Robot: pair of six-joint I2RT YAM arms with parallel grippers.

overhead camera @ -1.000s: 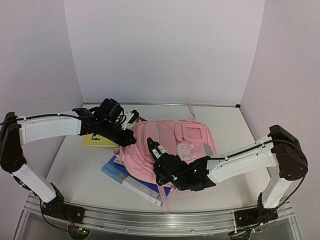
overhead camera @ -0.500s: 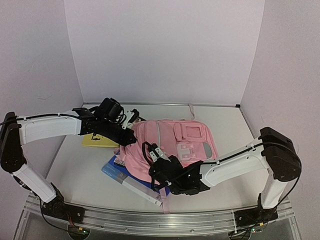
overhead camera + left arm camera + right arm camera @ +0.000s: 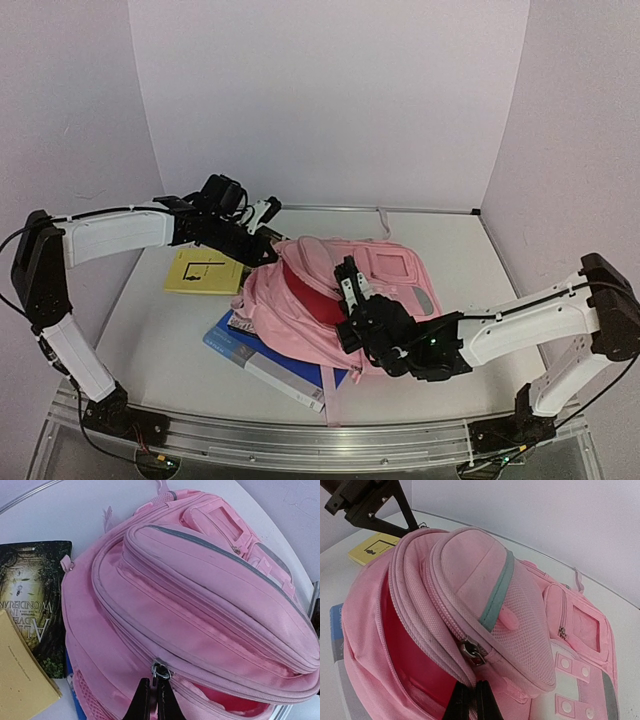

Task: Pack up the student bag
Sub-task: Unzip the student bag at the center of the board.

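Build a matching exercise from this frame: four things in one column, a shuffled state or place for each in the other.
1 soft pink fabric backpack
2 thin yellow paper booklet
3 flat blue-covered book
4 left gripper

A shut on a metal zipper pull
B main compartment open, red lining showing
C partly under the bag
D flat on the table beside the bag

Pairs: 1-B, 2-D, 3-C, 4-A

Left pincer (image 3: pixel 270 248) and right pincer (image 3: pixel 347 272) are both pinched shut, reaching inward.
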